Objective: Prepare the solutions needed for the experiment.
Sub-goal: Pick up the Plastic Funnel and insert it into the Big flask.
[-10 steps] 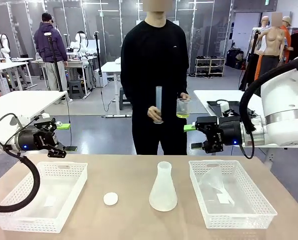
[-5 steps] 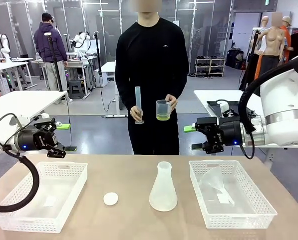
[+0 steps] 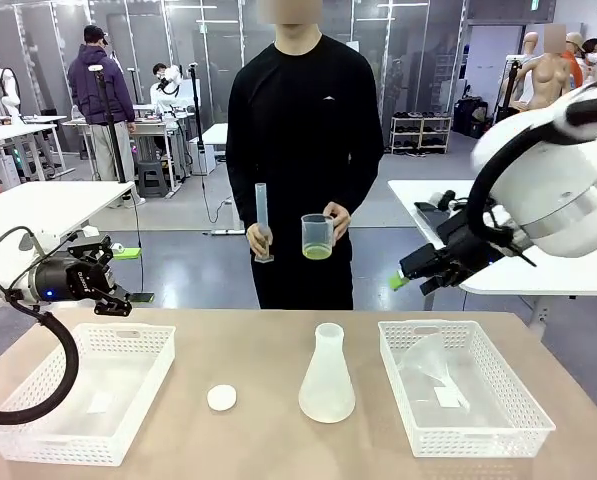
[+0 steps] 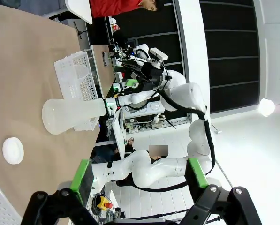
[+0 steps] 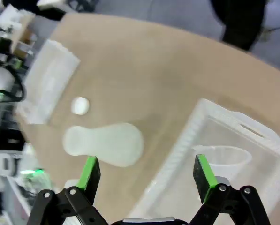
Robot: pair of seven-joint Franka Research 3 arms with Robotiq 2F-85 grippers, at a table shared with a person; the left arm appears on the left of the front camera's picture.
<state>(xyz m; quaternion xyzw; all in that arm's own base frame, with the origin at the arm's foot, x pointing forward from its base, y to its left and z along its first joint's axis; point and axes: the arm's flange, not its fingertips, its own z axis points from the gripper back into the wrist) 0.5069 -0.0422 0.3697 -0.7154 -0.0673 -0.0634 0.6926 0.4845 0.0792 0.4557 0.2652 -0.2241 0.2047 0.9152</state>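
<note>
Left of right gripper (image 3: 398,280) (apart): solutions (image 3: 317,252)

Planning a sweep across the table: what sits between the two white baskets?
Front view: a small white disc and a frosted conical flask stand on the table between the left basket and the right basket.

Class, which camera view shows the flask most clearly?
The front view: the flask stands upright, sharp and whole on the table. The left wrist view shows it turned sideways; the right wrist view shows it blurred.
</note>
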